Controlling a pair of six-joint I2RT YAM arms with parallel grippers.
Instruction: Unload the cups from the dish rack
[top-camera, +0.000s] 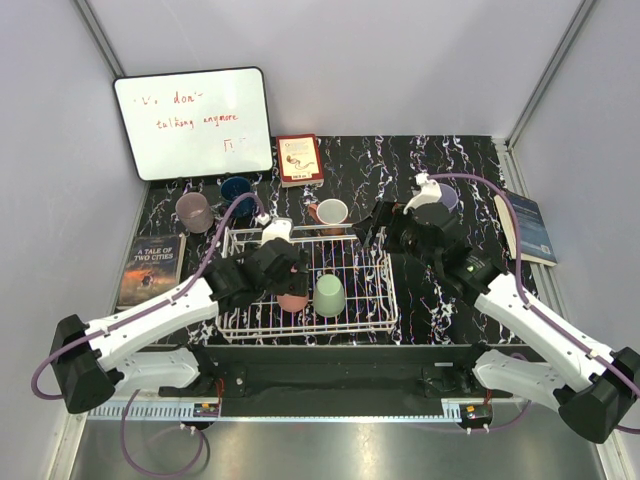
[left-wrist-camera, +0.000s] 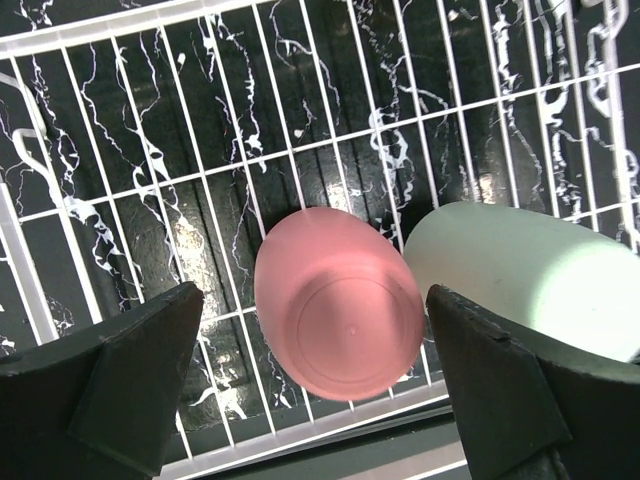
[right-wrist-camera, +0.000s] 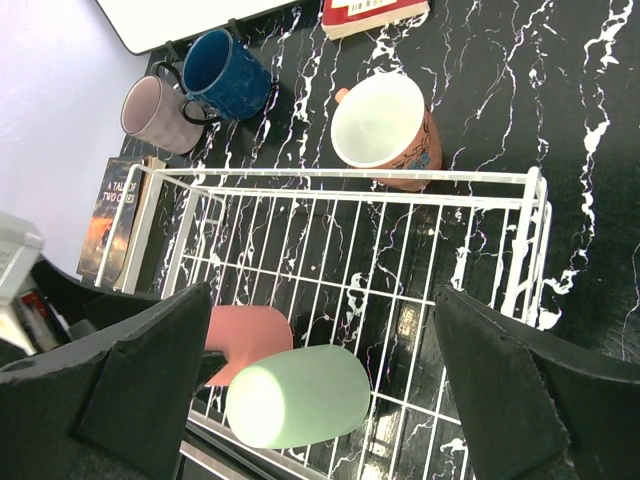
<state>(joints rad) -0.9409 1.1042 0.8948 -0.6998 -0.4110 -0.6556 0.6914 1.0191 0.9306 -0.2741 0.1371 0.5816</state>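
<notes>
From my remote seat, the left arm stretches from its near-left base out over the dish rack (top-camera: 391, 303), its wrist bent so the left gripper (left-wrist-camera: 320, 375) points down at a slant. Its black, wedge-shaped jaws are spread wide, one on either side of the pink cup (left-wrist-camera: 338, 303), with a gap on each side. That cup stands upside down on the rack's near wires, its smooth round base towards the wrist camera. Just to its right, the light green cup (left-wrist-camera: 525, 275) also stands upside down in the rack, matt plastic and plain.

The right arm angles in from the near-right base, elbow raised and forearm sloping towards the rack's far right corner. The right gripper (right-wrist-camera: 322, 300) hangs there with its jaws parted wide and nothing between them.

The rack is a low rectangular basket of thin white wire in a grid, set on a table (top-camera: 470, 160) of glossy black with white marble veining.

Beyond the rack's far rim, the terracotta cup (right-wrist-camera: 385, 125) stands on the table, its inside white. Far left of it, the dark blue cup (right-wrist-camera: 228, 75) and the mauve cup (right-wrist-camera: 155, 112) touch, both standing upright. The lavender cup (top-camera: 450, 198) shows only in part behind the right wrist.

A black-framed whiteboard (top-camera: 193, 122) with red handwriting leans against the far wall, with a red book (top-camera: 299, 160) beside it.
</notes>
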